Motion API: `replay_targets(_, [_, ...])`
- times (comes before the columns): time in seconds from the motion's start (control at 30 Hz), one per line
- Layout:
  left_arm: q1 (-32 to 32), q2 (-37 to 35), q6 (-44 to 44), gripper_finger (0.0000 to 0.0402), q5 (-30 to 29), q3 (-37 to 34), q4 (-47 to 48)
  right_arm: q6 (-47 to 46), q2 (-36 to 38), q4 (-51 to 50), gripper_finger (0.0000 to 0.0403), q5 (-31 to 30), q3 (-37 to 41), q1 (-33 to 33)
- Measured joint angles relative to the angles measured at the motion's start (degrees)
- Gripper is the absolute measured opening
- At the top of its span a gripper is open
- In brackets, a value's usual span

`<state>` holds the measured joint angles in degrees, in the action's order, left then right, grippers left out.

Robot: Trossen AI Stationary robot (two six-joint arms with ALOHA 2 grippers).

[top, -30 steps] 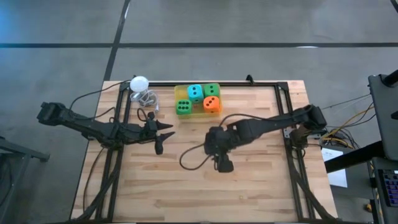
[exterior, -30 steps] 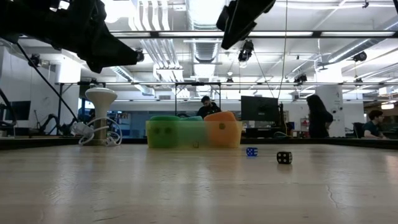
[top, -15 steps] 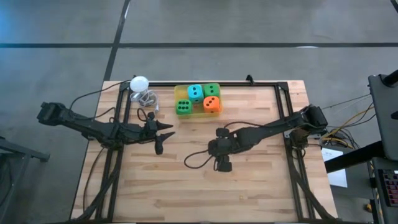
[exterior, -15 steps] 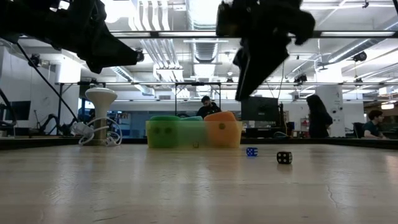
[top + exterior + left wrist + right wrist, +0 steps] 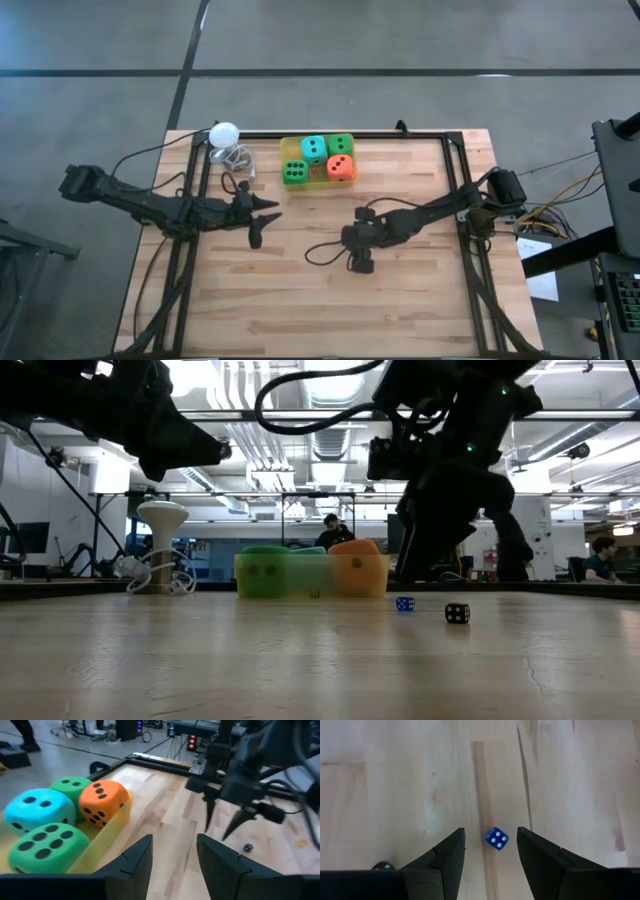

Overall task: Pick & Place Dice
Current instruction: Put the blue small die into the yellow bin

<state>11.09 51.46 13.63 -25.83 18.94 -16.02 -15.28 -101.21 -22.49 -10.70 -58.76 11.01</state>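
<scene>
Right gripper (image 5: pixel 487 851): fingers spread, nothing between them, pointing down at the wooden table (image 5: pixel 400 310) w/ a small blue die (image 5: pixel 496 838) lying flat in the gap just ahead of the tips; four white pips up. Vs. 1.0 s ago, I see this arm has dropped: in the low view it was up at the top edge, now its gripper (image 5: pixel 432 565) hangs low, just behind the blue die (image 5: pixel 404 604) and a small black die (image 5: pixel 457 613) beside it. In the high view the gripper (image 5: pixel 360 262) has shifted slightly toward the table's right-centre.

Left gripper (image 5: pixel 262 222): unchanged, parked left of centre, fingers apart & empty; its wrist view looks past them at the right arm.

Big dice: no change. Teal die (image 5: pixel 314 150), orange die (image 5: pixel 340 168) and two green dice (image 5: pixel 294 173) (image 5: pixel 341 145) sit packed together in a yellow tray (image 5: pixel 288 148) at the table's far edge, well apart from both grippers. White ball (image 5: pixel 224 133) on its stand near the far-left corner.
</scene>
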Motion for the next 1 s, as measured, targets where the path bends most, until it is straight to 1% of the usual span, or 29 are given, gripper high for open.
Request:
replay_targets(0.1, [-0.8, 0.0, 0.4, 0.0159, 2.6, 0.2, 0.0, -0.1, 0.0, 1.7, 0.0176, 0.0, 1.1, -0.5])
replay_targets(0.23, [-1.5, 0.0, 1.4, 0.0159, 3.4, 0.5, 0.0, -0.2, 0.0, 1.9, 0.0176, 0.0, 1.9, -1.0])
replay_targets(0.53, [-1.5, 0.0, 1.4, 0.0159, 3.6, 0.6, 0.1, -0.2, 0.0, 4.0, 0.0176, 0.1, 3.3, -2.3])
replay_targets(0.73, [-1.5, 0.0, 1.4, 0.0159, 3.7, 0.5, 0.2, -1.1, 0.0, 6.3, 0.0176, 0.4, 5.3, -2.3])
replay_targets(1.0, [-1.5, 0.0, 1.4, 0.0159, 3.6, 0.5, 0.2, -1.1, -0.2, 8.2, 0.0176, 0.6, 5.6, -2.3])
